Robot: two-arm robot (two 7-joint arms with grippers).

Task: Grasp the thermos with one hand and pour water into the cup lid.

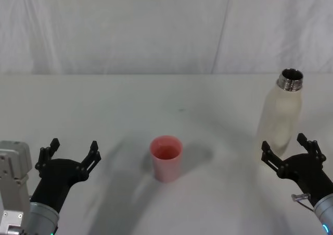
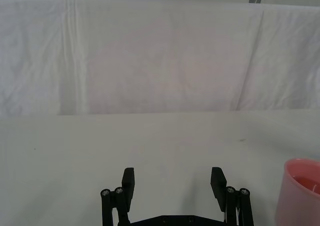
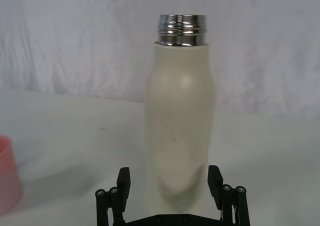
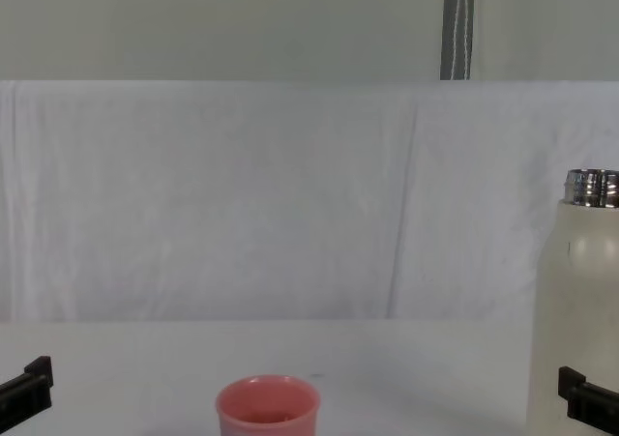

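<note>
Thermos [image 1: 280,115] upright at the worktop's [image 1: 156,94] right with the right end effector [image 1: 290,152] spread wide just in front, not gripping, cup lid [image 1: 166,157] mid-worktop, left end effector [image 1: 70,155] also released, hovering near left.

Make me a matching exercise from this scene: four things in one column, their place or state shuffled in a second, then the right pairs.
Things:
1. thermos
2. cup lid
3. left gripper
4. right gripper

Places or states:
A. open, fingers either side of the bottle's base, not clamped
B. pink, upright, mid-table
C. open over bare table, left of the cup
D. cream-white, upright, uncapped steel neck, right side

Pairs: 1-D, 2-B, 3-C, 4-A
</note>
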